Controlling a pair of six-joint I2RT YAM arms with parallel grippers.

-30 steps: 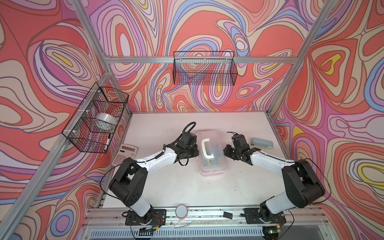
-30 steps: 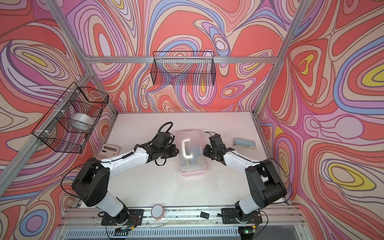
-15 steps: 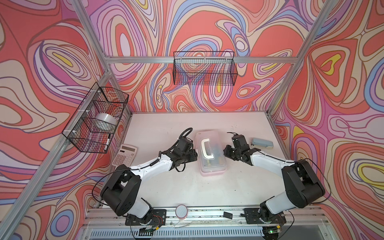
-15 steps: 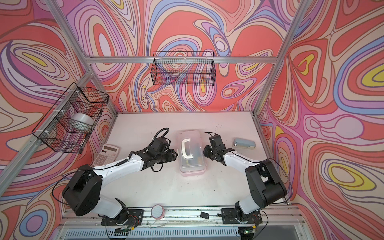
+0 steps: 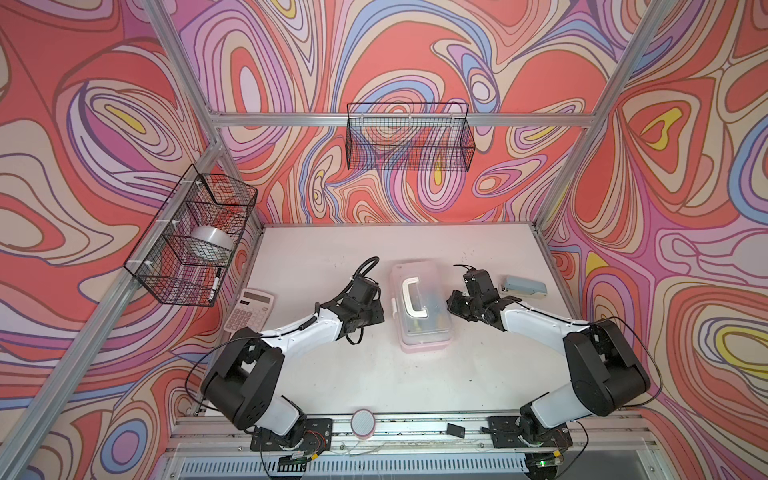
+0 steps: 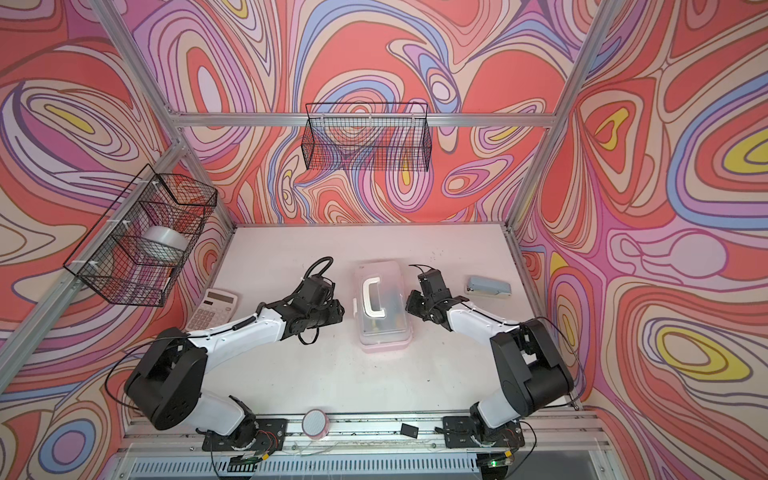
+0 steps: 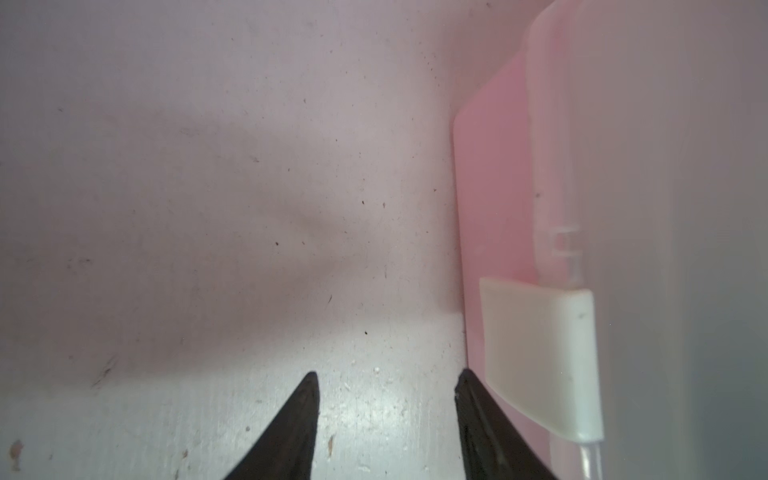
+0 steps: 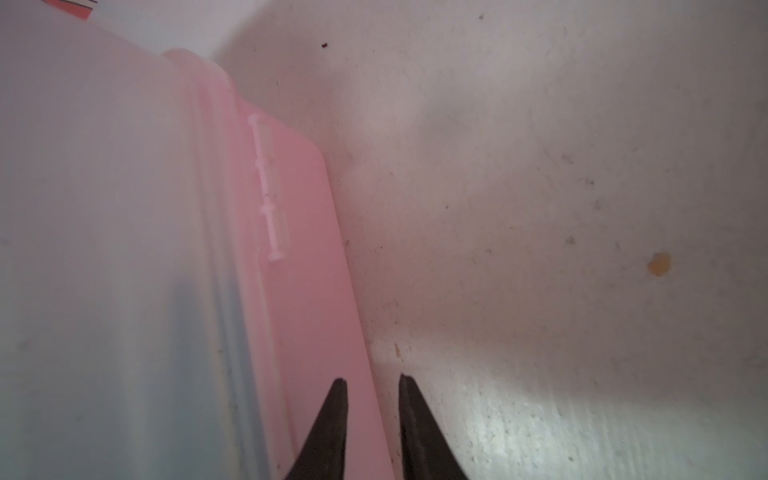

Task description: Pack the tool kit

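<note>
The tool kit (image 5: 422, 309) (image 6: 382, 311) is a pink box under a closed translucent lid with a white handle (image 5: 411, 296), standing mid-table. My left gripper (image 5: 379, 311) (image 7: 386, 374) is open just left of the box, with only bare table between its fingers. Its nearer finger lies beside the white latch (image 7: 540, 357). My right gripper (image 5: 451, 301) (image 8: 372, 378) sits against the box's right side. Its jaws are almost together, and the pink base's rim (image 8: 332, 291) runs between them.
A grey-blue stapler (image 5: 523, 286) lies right of the box and a calculator (image 5: 249, 309) at the table's left edge. A pink tape roll (image 5: 363, 422) rests on the front rail. Wire baskets hang on the left wall (image 5: 166, 257) and back wall (image 5: 409, 143).
My left gripper has opened and drawn back a little from the box's left side toward the front. The right arm and the box have stayed put.
</note>
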